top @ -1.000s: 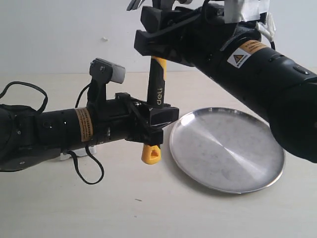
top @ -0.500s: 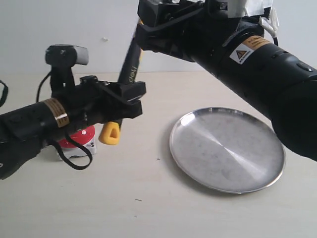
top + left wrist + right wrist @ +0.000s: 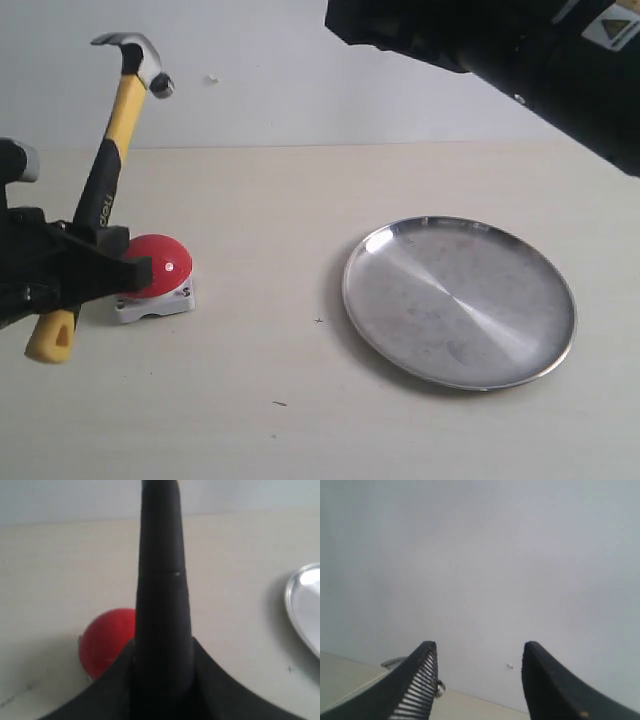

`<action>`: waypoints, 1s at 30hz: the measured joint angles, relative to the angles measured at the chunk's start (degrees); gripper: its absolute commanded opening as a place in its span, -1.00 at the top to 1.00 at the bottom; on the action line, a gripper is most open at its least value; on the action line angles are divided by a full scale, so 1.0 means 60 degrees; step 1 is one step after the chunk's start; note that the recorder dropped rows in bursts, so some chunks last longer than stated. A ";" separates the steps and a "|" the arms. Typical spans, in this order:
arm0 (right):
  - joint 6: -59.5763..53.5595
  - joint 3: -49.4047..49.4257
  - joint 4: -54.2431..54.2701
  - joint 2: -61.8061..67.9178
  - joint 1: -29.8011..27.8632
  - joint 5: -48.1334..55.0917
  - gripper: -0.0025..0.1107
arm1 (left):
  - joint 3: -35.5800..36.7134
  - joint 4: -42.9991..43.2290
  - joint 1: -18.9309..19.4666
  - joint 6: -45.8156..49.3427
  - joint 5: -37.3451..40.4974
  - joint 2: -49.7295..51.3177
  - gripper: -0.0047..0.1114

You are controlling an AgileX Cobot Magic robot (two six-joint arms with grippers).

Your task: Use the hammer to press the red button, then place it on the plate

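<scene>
My left gripper (image 3: 95, 265) at the far left is shut on the hammer (image 3: 105, 190), which stands nearly upright with its silver head high and its yellow end low. Right behind the fingers sits the red button (image 3: 158, 268) on its white base. In the left wrist view the black handle (image 3: 162, 605) fills the middle, with the red button (image 3: 106, 641) beyond it. The silver plate (image 3: 458, 300) lies to the right on the table, and the plate's rim (image 3: 300, 605) shows at the edge of the left wrist view. My right gripper (image 3: 479, 652) is open, raised, facing the wall, holding nothing.
The right arm (image 3: 520, 50) crosses the top right corner of the exterior view, high above the plate. A beige table (image 3: 300, 400) carries the button and plate, and a white wall stands behind it.
The right gripper let go of the hammer and rose to the top right. The left arm carried the hammer leftward, so the button now shows beside the gripper.
</scene>
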 measured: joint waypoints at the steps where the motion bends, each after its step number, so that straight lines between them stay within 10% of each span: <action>1: -0.0223 0.0000 0.0145 -0.0098 0.0000 0.0059 0.11 | 0.0021 -0.0232 0.0000 0.0362 0.0309 -0.0069 0.92; 13: -0.2549 0.0000 0.1104 -0.0764 0.0000 0.0731 0.11 | 0.0582 -0.8588 -0.0037 0.7569 0.0882 -0.0710 0.92; 30: -0.2566 0.0000 0.1129 -0.0764 0.0000 0.1605 0.11 | 0.2097 -0.8810 -0.0017 0.8011 0.2023 -0.2963 0.92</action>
